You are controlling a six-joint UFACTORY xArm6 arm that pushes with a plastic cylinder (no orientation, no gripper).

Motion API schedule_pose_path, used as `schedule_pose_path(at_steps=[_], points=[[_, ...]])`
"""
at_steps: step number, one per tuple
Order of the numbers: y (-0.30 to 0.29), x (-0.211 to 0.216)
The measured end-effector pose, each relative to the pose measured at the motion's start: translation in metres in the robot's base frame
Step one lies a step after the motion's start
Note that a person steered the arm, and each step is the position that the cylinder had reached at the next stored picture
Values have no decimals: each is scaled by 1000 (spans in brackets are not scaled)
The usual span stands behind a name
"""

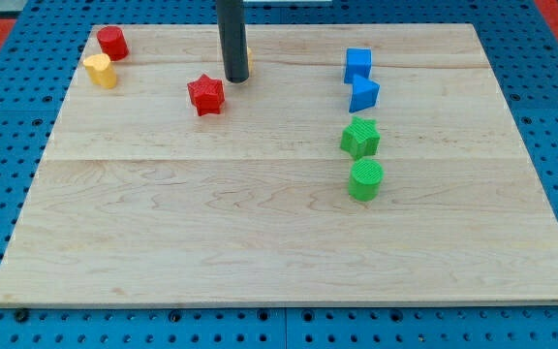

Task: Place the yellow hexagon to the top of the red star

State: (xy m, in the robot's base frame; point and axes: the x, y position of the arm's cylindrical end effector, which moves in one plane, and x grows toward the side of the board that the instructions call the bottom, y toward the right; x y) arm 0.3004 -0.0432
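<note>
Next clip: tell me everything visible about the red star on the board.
The red star is a small, chunky block with a star-shaped top face and short vertical sides, plain red, matte-looking. It lies flat on the wooden board, in the upper middle-left of the view. Nothing touches it. My tip is moving just to its upper right, apart from it, with a sliver of a yellow block showing behind the rod.

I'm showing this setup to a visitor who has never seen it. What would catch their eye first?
Most striking is the dark rod coming down from the view's top, my tip moving just right of and above the red star, with a sliver of yellow block peeking out behind it. Next, the column at the view's right: two blue blocks above a green star and a green cylinder.
</note>
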Motion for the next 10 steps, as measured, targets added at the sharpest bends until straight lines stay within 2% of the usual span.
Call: schedule_pose_path(at_steps=[1,2,4,5,6,8,10], points=[[49,-6],[40,-43],[-42,-46],[-40,-76],[-85,-108],[-129,-109],[-257,-108]])
